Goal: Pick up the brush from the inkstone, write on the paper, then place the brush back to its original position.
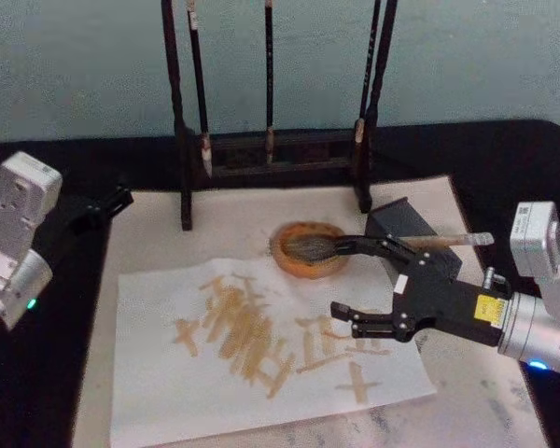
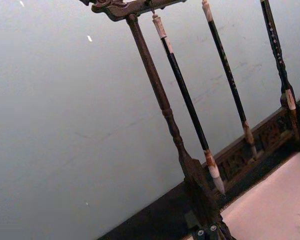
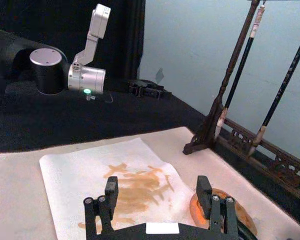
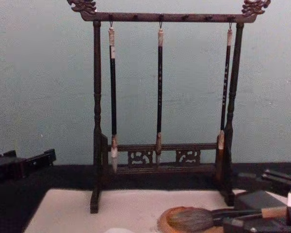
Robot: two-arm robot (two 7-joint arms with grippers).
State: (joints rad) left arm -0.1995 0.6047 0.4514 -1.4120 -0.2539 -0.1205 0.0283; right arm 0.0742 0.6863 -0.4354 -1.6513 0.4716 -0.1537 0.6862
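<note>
Head view showed the brush (image 1: 373,245) lying with its bushy head in the inkstone (image 1: 308,249), which sat near the back edge of the bench beside the grey block (image 1: 401,224), its tan handle reaching toward the right edge. The right gripper (image 1: 345,276) hovered with fingers spread wide and empty, one finger running alongside the ferrule, the other over the paper (image 1: 261,345), already marked with tan strokes. The left gripper (image 1: 112,201) sat parked off the left edge; whether it was open I could not tell. Left wrist view took in the brush rack (image 2: 190,165) and its hanging slim brushes. Right wrist view looked past the parted fingers (image 3: 204,192) to the paper (image 3: 80,170) and the dish's rim (image 3: 195,207). Chest view had the brush head (image 4: 191,219) resting flat in the inkstone (image 4: 165,221). Judging by this, the brush looked returned, and a clean finish would mean lifting straight up without nudging the handle.
</note>
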